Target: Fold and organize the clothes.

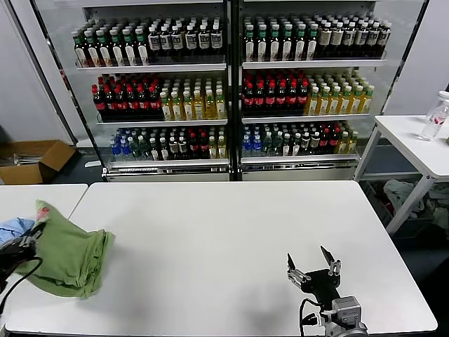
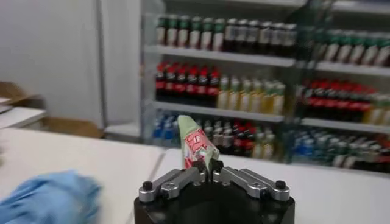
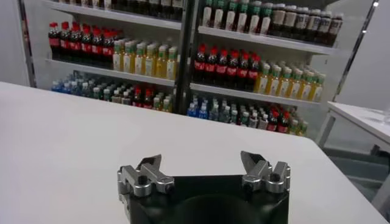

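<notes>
You are holding the polo shirt (image 1: 66, 254) in your left gripper (image 2: 210, 175), whose fingers are pinching a peak of the fabric that is showing the red-and-white print. The shirt is hanging bunched from that gripper above the left end of the main table (image 1: 231, 239), its near edge hanging over the table's left side.

You are keeping your right gripper (image 1: 313, 270) over the near right part of the table with its fingers spread and carrying nothing, well apart from the garment.

The shirt is looking light, soft and limp; it is likely to sag and drag rather than hold shape, and a single pinch will probably gather layers together. Taking it by a shoulder seam or hem corner should spread it better than the present bunched grip.

The light blue cloth (image 1: 14, 228) is lying just beside the shirt, near your left gripper, and could be snagged. The drinks cooler (image 1: 231, 91) and the side table (image 1: 421, 140) are standing well clear.
</notes>
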Available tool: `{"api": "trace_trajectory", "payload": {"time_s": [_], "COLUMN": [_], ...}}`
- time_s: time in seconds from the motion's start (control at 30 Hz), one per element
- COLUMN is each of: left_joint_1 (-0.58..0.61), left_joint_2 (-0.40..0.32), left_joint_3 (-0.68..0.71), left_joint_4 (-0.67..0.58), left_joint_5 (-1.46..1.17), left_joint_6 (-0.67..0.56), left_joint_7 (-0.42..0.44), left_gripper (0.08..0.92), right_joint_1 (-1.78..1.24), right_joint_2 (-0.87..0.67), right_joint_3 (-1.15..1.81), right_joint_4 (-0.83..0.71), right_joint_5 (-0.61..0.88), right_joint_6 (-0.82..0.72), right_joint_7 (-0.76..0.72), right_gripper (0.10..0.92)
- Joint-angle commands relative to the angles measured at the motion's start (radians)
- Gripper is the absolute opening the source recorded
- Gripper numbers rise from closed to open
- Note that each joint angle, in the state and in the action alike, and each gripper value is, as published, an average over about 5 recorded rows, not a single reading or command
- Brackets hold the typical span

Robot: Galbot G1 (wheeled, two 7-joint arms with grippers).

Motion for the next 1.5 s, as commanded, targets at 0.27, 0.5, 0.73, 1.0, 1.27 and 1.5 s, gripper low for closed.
{"api": "trace_trajectory", "payload": {"time_s": [0.27,0.5,0.73,1.0,1.27,1.5], "left_joint_1": [-0.119,-0.296,-0.336,-0.230,-0.112,-0.083], "left_joint_2": [-0.377,-0.443,-0.491,-0.424,-0.195,-0.148], "left_joint_3": [0.999,0.943,0.960,0.936,0.539,0.315], "left_joint_4": [-0.167,0.052,0.070,-0.047,0.010,0.105], "left_joint_5": [0.406,0.418,0.478,0.534,0.726,0.694], "left_joint_6": [-0.032,-0.099,-0.115,-0.171,-0.427,-0.469], "left_joint_7": [-0.048,-0.149,-0.141,-0.048,0.072,0.080], "left_gripper": [0.106,0.106,0.109,0.292,0.518,0.717], "right_joint_1": [-0.039,-0.026,0.016,0.140,0.338,0.460], "right_joint_2": [0.000,-0.007,-0.030,-0.038,0.047,0.122], "right_joint_3": [0.045,0.042,0.045,-0.041,-0.312,-0.513], "right_joint_4": [0.021,0.015,0.005,-0.048,-0.195,-0.331], "right_joint_5": [-0.008,-0.005,0.015,0.075,0.252,0.259], "right_joint_6": [-0.001,-0.003,-0.009,-0.028,-0.074,-0.097], "right_joint_7": [0.000,0.000,-0.001,-0.004,0.046,0.071], "right_gripper": [0.823,0.822,0.823,0.823,0.823,0.822]}}
